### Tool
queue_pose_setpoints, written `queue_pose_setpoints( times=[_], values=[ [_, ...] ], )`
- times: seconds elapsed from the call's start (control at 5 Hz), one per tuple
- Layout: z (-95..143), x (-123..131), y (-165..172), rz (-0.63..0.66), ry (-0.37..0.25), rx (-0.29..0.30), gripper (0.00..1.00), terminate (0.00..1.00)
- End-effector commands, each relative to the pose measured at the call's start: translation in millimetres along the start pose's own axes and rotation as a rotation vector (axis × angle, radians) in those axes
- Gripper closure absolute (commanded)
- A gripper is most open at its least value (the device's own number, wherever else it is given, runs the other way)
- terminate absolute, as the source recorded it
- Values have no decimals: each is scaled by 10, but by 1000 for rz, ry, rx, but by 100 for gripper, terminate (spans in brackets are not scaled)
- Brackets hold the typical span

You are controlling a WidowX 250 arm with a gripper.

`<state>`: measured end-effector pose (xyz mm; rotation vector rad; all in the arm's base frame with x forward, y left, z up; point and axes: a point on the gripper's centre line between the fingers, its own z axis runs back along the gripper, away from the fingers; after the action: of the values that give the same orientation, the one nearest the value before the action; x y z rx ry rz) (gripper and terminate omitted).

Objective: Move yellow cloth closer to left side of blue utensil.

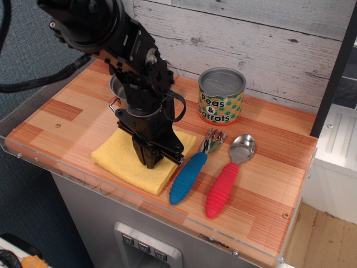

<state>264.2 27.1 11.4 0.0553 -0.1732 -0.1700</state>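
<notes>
Wooden table (268, 173) against a plank wall. Cloth (122, 159) near front edge, just left of fork (189, 176). Jaws closed, pressed down on cloth. Task judged nearly complete; lifting clear remains.

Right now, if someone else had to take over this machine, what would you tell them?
Gripper: pressed down on the yellow cloth; whether the jaws are pinching it cannot be told.
Yellow cloth: at the front of the table, its right edge close beside the blue utensil, apparently not touching.
Done: cloth lies left of the utensil, near it.
Left: probably just let go and lift clear, or nudge a little closer if wanted.
</notes>
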Motion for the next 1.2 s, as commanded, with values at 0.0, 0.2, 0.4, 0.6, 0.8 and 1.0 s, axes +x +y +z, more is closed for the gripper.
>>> queue_pose_setpoints(
  times=[0.0, 0.2, 0.4, 0.6, 0.8, 1.0],
  values=[
    [266, 72, 51, 65, -29, -10, 0, 0],
    [353, 102, 123, 114, -44, 17, 0, 0],
    [500, 171, 210, 146, -44, 13, 0, 0],
    [679, 209, 216, 169, -45, 8, 0, 0],
    [781, 245, 224, 178, -46, -6, 0, 0],
    [899, 268, 296, 197, -29, 3, 0, 0]
  ],
)
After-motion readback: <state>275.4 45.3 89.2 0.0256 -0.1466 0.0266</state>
